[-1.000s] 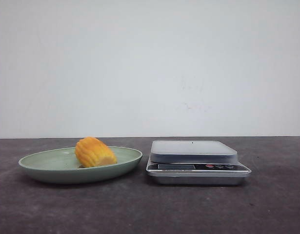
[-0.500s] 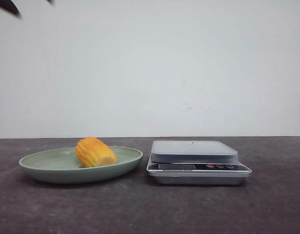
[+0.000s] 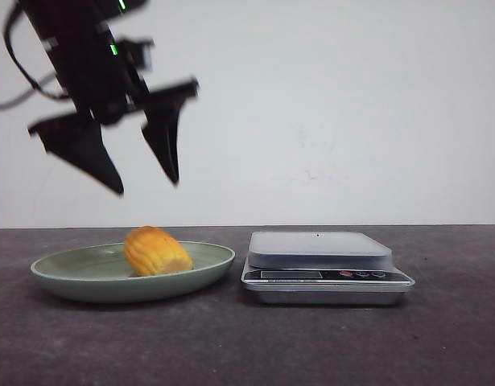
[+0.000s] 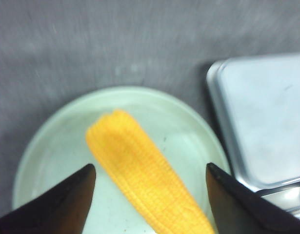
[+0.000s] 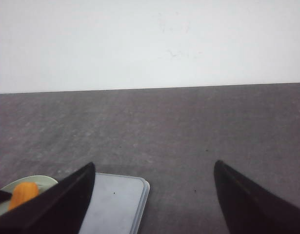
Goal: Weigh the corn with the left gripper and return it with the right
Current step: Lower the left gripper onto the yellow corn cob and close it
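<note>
Earlier only a dark sliver showed at the top left corner of the front view; now the left gripper [image 3: 146, 186] hangs in full sight above the plate [image 3: 62, 281], while the corn [image 3: 156, 252] and the scale [image 3: 326, 269] sit as before.

Nearest the camera, bare dark table [image 3: 247, 346] runs across the foreground. Beyond it the corn lies on its side in the green plate, untouched, with the scale just beside the plate on its right. Higher up, the left gripper is spread wide and holds nothing; its wrist view shows the cob running diagonally between the two fingertips. The right gripper [image 5: 152, 195] waits out of the front view, also spread and empty (its wrist view catches the scale platform and a sliver of corn at the edge).

The step in hand looks like the descent to grasp. To do it well, I would turn the wrist so the fingers close across the cob's width rather than along it, centre over its middle, and stop short of the plate before closing.
</note>
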Controlling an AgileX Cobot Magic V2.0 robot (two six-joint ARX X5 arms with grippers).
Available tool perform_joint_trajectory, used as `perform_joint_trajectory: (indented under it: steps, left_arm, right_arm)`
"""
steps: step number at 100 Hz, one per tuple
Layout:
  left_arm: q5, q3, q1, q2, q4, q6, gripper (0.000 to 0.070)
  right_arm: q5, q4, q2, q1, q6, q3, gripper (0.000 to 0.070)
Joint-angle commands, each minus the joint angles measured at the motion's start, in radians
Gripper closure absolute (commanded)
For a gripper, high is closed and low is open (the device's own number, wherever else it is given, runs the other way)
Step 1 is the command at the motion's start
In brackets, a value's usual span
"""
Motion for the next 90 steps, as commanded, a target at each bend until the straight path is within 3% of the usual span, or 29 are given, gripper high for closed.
perform_joint_trajectory:
  steps: [1,32,52,90]
  left_arm:
    - [-0.003,0.013,-0.013,0.049,0.004,-0.025,0.0265]
    - [-0.016,0.013,-0.026,0.132,-0.003,-0.033,0.0293]
    - [-0.021,0.013,-0.030,0.132,-0.005,-0.003,0.0700]
    - [-0.026,0.014,-0.031,0.012,-0.002,0.027,0.0697]
  right_arm:
    - [0.000,0.005,0.003,0.002,-0.014,0.016,0.0215]
    - [0.003,-0.016,0.003,0.002,-0.029,0.016,0.0215]
    - [0.003,-0.014,0.003,0.002,-0.029,0.016,0.0215]
    - [0.003,-0.014,0.003,0.002,-0.029,0.016,0.0215]
